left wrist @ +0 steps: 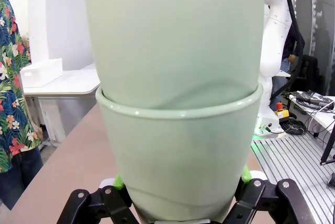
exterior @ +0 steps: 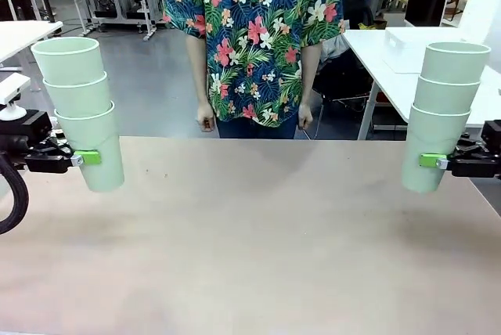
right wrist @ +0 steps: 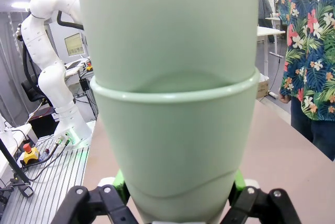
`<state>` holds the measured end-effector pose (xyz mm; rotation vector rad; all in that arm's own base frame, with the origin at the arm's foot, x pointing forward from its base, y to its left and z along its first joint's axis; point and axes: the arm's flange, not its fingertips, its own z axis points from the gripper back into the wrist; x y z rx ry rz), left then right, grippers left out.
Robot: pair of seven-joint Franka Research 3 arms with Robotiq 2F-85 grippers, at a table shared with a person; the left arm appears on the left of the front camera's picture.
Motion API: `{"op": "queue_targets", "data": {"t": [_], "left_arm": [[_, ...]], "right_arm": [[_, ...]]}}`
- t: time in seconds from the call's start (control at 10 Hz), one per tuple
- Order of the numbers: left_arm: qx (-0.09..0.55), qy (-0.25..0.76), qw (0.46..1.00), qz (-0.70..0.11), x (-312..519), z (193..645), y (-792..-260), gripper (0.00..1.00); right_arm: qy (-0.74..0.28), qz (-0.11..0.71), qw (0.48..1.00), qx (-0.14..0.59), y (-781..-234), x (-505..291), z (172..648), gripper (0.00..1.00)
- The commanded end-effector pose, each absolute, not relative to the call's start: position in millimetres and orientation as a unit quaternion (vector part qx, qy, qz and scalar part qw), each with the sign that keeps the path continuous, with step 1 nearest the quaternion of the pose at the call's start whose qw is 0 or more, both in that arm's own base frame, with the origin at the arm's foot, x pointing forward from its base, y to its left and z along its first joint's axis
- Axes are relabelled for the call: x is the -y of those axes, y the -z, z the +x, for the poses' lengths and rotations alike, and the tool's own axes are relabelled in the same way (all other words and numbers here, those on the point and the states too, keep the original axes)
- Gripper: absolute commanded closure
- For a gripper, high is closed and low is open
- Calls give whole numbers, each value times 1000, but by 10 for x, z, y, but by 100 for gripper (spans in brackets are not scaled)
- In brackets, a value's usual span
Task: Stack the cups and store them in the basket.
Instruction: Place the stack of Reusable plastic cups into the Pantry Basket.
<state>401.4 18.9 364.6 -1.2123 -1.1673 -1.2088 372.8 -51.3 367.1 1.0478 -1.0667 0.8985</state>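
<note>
— Where were the cups (exterior: 78, 92)?

— In two nested stacks of three, one at each end of the tan table (exterior: 258, 257). The left gripper (exterior: 94, 160) was clamped on the bottom cup of the left stack, green pads pressed to its sides. That stack leaned with its top outward.

— And the other side?

— The right gripper (exterior: 429, 161) was likewise clamped on the lowest cup of its stack (exterior: 446, 92), which leaned the opposite way. Neither stack's base touched the tabletop.

— The person?

— The person (exterior: 254, 37) in the floral shirt stood at the far edge between the stacks, both hands (exterior: 206, 120) hanging down, well apart from the cups. A white bin (exterior: 407, 49) sat on the side table behind the right stack.
</note>
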Motion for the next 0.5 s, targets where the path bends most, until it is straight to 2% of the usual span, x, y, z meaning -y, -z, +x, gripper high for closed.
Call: {"op": "queue_targets", "data": {"t": [0.0,0.4], "left_arm": [[489,502,507,-503,-193,4009,-3685,14],[489,502,507,-503,-193,4009,-3685,14]], "right_arm": [[-396,460,641,471,-3703,506,3733,15],[-396,460,641,471,-3703,506,3733,15]]}}
